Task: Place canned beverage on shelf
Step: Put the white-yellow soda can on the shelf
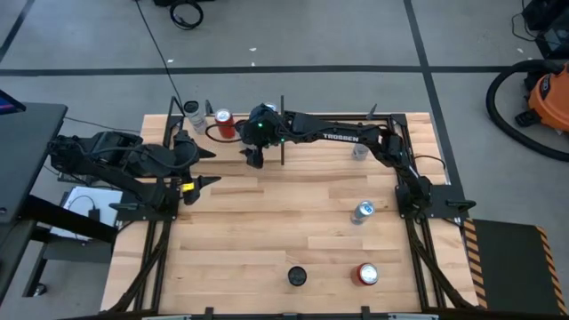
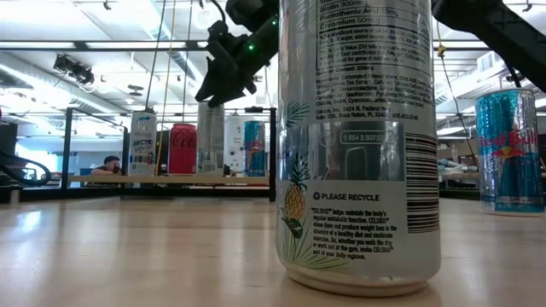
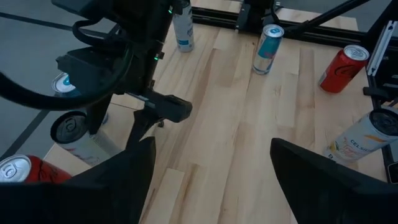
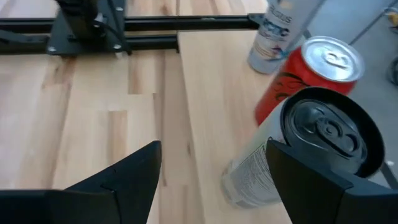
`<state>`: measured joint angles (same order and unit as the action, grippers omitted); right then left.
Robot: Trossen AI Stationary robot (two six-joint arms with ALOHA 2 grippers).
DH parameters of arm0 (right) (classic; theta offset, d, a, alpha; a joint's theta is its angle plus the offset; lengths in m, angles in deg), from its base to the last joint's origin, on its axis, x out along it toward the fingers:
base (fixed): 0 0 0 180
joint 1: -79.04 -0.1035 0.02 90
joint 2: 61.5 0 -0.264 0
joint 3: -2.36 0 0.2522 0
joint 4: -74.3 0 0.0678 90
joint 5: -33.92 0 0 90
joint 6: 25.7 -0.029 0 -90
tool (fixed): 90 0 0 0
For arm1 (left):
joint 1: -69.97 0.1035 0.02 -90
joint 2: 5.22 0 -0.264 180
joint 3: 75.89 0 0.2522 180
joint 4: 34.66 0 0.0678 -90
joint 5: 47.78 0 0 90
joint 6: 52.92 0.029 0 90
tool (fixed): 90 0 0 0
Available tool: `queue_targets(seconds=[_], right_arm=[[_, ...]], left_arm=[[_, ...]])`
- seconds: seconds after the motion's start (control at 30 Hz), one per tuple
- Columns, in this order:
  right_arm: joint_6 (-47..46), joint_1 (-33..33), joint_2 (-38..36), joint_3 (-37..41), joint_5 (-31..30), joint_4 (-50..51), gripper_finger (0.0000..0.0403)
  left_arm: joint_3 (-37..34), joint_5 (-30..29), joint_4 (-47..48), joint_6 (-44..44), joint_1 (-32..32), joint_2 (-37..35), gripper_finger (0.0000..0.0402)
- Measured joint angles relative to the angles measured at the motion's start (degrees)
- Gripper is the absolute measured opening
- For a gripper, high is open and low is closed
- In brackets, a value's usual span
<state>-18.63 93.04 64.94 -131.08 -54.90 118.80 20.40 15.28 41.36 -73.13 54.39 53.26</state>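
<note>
While right pincer (image 4: 211, 180) gapes, glossy cylindrical can (image 4: 298, 149) stands on pale wood shelf (image 4: 211, 81).

Count: we log seven cans (image 1: 364, 211), three standing on the shelf (image 1: 233, 156) and four off it on the tabletop (image 1: 267, 231). Two cans are red. One shelf, two arms (image 1: 338, 135).

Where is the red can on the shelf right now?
In the high view, the red can stands upright on the shelf at the table's far left, between a white can and the open right gripper.
</note>
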Motion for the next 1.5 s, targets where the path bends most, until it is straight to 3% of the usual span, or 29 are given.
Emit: queue_targets(seconds=[0.57,0.8,1.5], right_arm=[[-1.8,1.1,0.0,0.0,-8.2,3.5,0.0297],[-3.0,0.3,-0.5,-0.1,-0.3,3.2,0.0297],[-4.0,2.7,-0.1,-0.1,0.2,-1.8,0.0297]], left_arm=[[0.0,0.0,0.3,0.0,0.0,0.0,0.0318],[0.0,0.0,0.3,0.0,0.0,0.0,0.0318],[0.0,0.0,0.3,0.0,0.0,0.0,0.0318]])
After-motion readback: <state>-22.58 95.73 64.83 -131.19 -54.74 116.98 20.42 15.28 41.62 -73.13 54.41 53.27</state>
